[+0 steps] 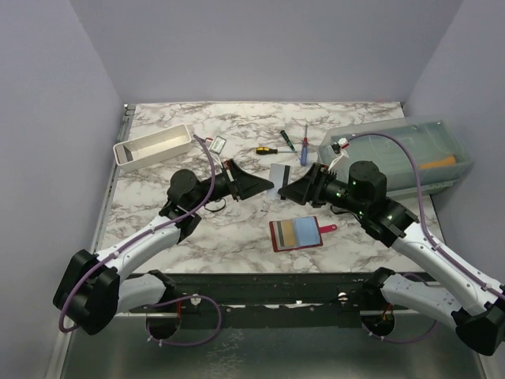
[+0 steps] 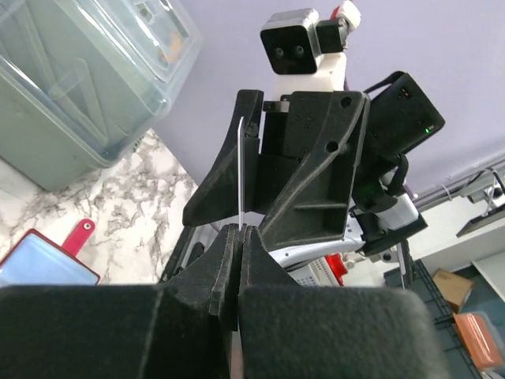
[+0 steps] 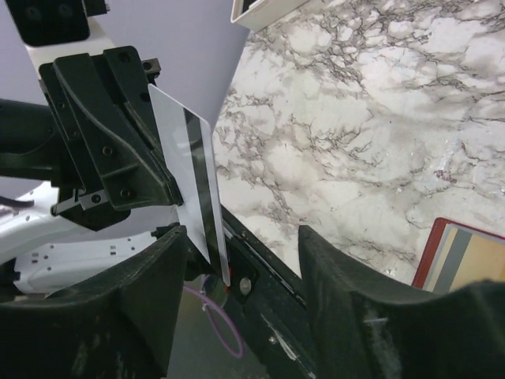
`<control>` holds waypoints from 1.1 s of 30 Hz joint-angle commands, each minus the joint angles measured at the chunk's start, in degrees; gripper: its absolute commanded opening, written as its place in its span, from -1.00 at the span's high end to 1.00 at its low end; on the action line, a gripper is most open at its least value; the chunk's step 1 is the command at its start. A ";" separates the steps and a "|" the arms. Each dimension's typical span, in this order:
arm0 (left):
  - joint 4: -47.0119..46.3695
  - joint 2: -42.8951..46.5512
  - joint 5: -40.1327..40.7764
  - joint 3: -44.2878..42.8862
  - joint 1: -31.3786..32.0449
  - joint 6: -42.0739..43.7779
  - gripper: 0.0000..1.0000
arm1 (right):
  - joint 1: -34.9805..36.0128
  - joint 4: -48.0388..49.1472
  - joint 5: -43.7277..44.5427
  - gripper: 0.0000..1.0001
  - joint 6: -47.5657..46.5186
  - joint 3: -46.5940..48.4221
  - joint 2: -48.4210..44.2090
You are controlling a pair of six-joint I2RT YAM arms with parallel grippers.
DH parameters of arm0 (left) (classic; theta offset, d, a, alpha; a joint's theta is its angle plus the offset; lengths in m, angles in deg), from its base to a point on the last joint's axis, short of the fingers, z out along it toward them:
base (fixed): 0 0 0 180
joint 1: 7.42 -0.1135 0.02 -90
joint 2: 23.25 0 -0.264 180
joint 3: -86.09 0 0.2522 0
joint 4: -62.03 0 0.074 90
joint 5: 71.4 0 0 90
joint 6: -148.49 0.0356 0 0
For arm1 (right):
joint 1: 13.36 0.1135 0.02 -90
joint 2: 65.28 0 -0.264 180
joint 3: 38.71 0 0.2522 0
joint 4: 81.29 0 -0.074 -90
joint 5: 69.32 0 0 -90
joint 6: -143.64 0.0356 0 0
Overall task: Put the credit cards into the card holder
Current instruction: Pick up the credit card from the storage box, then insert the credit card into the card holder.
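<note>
Nearest the arm bases: card holder (image 1: 296, 234), lying open and flat on the marble table (image 1: 229, 245), long axis running across from left to right. Blue and tan faces show inside; cannot tell whether they are fully seated.

Further out, clear of the table: one credit card (image 3: 189, 170), pale with a dark stripe, held in the air. Left gripper (image 2: 239, 237) clamped on one end of it, fingers pressed together on the card, which stands up out of them, edge-on to the left wrist camera. Right gripper (image 3: 237, 253) faces it tip to tip, fingers spread wide, the card's corner lying between them and closer to one finger. No contact made out.

Governing relation: holder lies below the card and back toward the bases, a little to the right arm's side, so nearer the right gripper.

Judged a handover. Next move likely needs the right fingers to close on the free end before any release by the left. Risk: thin card slipping or twisting in the swap.

Farthest: screwdrivers (image 1: 268, 149), white tray (image 1: 126, 154), clear box (image 1: 461, 154) — none involved.
</note>
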 commanded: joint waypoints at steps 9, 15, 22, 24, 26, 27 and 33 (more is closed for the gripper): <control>-14.20 -4.09 -3.61 3.73 3.02 -9.26 1.00 | -2.42 11.93 -9.66 0.99 2.70 -7.61 -4.47; -14.23 -7.77 -9.63 2.73 3.02 -12.99 0.29 | -3.07 12.68 -17.02 1.00 -0.09 -9.74 -4.79; -13.63 -8.18 -11.64 3.59 2.99 -12.14 0.95 | -3.17 4.60 -16.51 0.96 -2.21 -8.74 -3.92; -7.89 -7.34 -9.80 4.21 2.93 -9.26 1.00 | -3.17 -6.96 -9.31 0.51 -5.18 -4.78 -1.42; 2.57 -6.95 -7.74 3.47 2.94 -4.58 1.00 | -3.19 -18.56 -0.87 0.34 -7.52 -1.22 2.62; 7.58 -6.99 -6.23 3.08 3.01 -2.39 1.00 | -3.17 -22.21 1.67 0.33 -8.75 -0.19 4.50; 23.11 -12.70 1.63 2.51 4.65 -0.06 1.00 | -3.17 -30.90 8.81 0.13 -11.08 0.88 13.56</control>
